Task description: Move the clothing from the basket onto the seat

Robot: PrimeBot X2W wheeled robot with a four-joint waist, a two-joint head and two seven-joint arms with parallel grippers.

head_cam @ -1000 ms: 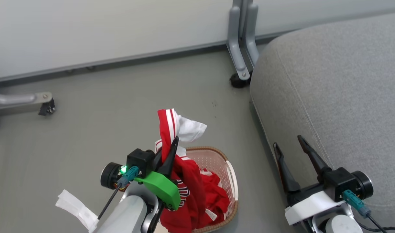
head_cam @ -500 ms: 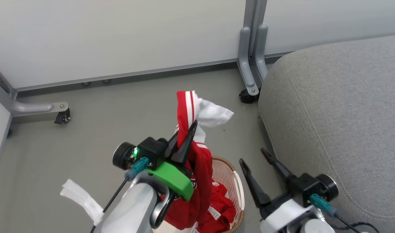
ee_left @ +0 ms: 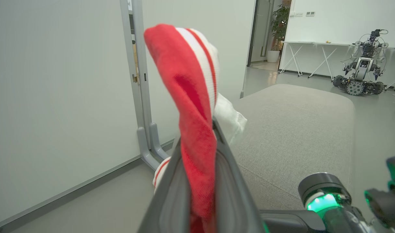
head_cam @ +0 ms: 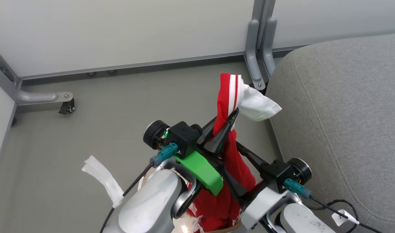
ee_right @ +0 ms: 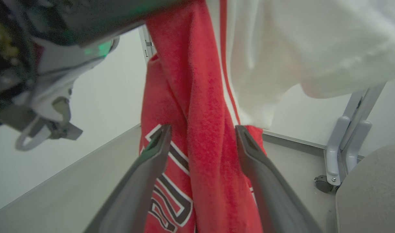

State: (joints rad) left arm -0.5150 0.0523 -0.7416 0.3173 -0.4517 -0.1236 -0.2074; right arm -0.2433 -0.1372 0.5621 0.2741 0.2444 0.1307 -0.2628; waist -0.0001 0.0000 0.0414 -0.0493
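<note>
While pinching the red clothing (head_cam: 224,98) tight between the left fingers (head_cam: 221,136), held it up over the floor (head_cam: 119,106), just beside the grey seat (head_cam: 339,113). Had the right fingers (ee_right: 148,161) spread wide lower down, one on each side of the clothing, not closed on it.

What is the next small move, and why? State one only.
Probably close the right gripper: its open fingers straddle the red garment hanging from the shut left gripper, so a second grip should steady it before carrying it to the seat.
</note>
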